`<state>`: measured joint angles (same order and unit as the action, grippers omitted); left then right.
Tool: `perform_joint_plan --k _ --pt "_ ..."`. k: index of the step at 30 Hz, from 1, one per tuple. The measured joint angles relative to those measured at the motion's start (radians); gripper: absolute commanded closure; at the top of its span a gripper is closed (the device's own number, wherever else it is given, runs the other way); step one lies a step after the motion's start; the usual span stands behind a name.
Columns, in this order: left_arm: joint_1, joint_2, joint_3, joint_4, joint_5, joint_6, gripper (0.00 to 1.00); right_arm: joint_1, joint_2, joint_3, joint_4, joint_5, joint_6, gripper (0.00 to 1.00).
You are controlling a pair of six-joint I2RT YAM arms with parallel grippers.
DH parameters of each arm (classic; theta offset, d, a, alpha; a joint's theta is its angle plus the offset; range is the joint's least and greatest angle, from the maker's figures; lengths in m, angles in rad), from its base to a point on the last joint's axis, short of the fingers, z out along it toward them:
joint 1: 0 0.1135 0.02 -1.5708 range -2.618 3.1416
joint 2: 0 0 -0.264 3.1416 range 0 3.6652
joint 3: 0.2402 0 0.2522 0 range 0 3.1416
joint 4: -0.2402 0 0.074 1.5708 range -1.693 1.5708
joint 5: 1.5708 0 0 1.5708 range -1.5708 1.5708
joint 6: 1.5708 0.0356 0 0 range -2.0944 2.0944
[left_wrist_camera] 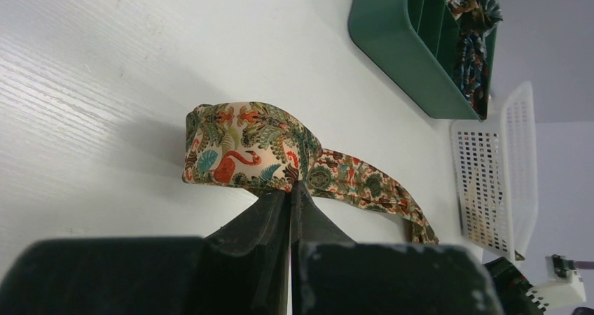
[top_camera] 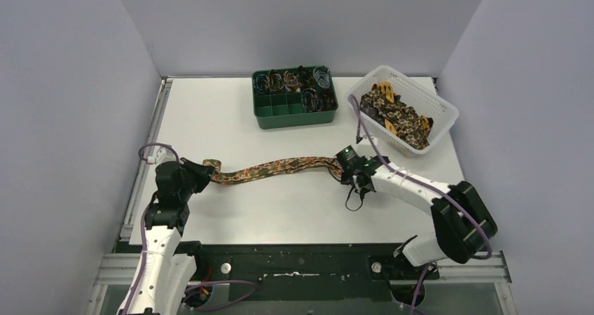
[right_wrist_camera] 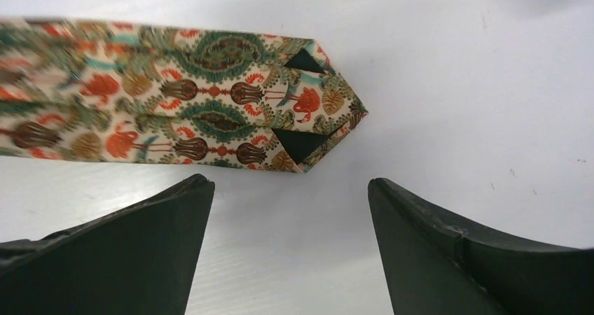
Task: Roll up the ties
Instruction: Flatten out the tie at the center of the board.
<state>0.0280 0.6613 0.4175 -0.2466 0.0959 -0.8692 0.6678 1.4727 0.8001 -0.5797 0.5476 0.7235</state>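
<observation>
One tie [top_camera: 280,168] lies flat across the middle of the table [top_camera: 210,112], its long axis running left to right and rising slightly toward the right. Its broad pointed end faces right and its narrow end is curled into a small loop on the left. The left gripper [left_wrist_camera: 291,189] is closed tight, fingertips pinching the lower edge of that loop where it meets the strip. The right gripper [right_wrist_camera: 287,182] hovers low with its jaws wide apart and holds nothing; the tie's point lies just beyond its fingers, not between them. At the back stand a green tray [top_camera: 294,115] and, beside it on the right, a white basket [top_camera: 441,108] with patterned, partly yellow cloth items heaped inside.
</observation>
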Motion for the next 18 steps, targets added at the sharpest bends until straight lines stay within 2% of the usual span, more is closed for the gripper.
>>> perform_joint_plan --k 4,8,18 --pt "0.000 -0.066 -0.044 0.006 0.022 -0.027 1.00 -0.107 -0.166 -0.023 0.043 -0.106 -0.025 0.15" --pt "0.000 -0.109 -0.091 -0.003 0.026 -0.055 1.00 -0.130 -0.277 -0.082 0.139 -0.241 -0.020 0.20" --pt "0.001 -0.089 -0.090 -0.006 0.023 -0.061 1.00 -0.244 -0.097 -0.118 0.371 -0.517 -0.017 0.28"
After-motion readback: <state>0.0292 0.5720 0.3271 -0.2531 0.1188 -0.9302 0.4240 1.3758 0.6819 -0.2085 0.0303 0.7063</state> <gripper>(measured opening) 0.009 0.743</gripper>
